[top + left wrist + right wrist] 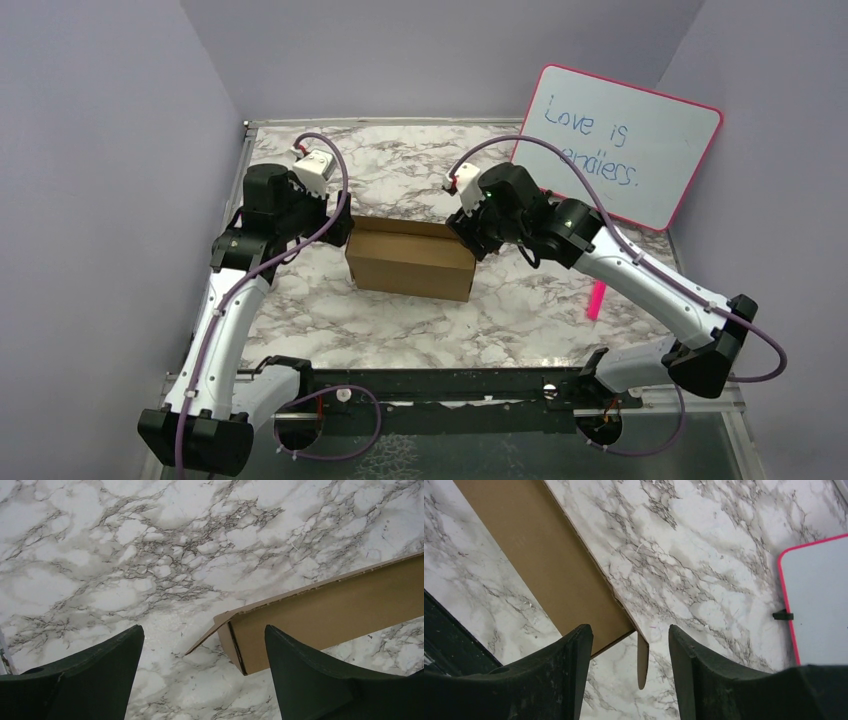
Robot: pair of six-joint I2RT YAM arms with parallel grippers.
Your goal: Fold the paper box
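Top view: found paper box (412,262) mid-table (400,160), standing as a brown block, not yet closed, back flap still up. Left hand (338,226) at its left end, right hand (468,232) at its right end. Cannot see inside.

Left wrist only: noted loose corner flap (205,637) sticking out between spread fingers, nothing clamped.

Right wrist only: noted narrow tab (642,662) hanging off box edge between fingers held apart, untouched.

Pink-rimmed whiteboard (620,145) propped far right.
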